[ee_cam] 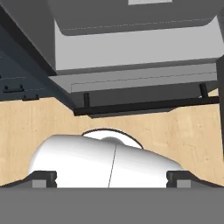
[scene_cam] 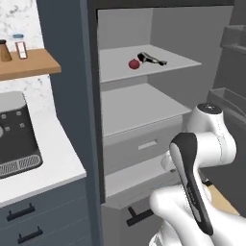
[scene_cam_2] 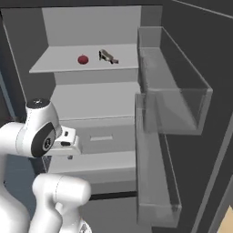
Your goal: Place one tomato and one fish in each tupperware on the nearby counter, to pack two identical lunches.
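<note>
The tool (ee_cam: 111,179) is held spread wide and empty, pointed down at the floor. Well above it, a tomato (scene_cam: 133,63) and fish (scene_cam: 151,59) lie on the upper fridge shelf (scene_cam: 178,62). Fetching appears not yet begun; raising toward that shelf would be needed.

The white arm rises folded from the bottom of both base views, its dark-jointed elbow bent high and its upper link sloping back down toward the base. The wrist turns downward, so the tool (ee_cam: 112,179) points low, close in front of the robot's own body. In the hand view its two dark fingertips (ee_cam: 43,178) stand far apart at the lower left and lower right, the jaws spread wide with nothing between them.
</note>
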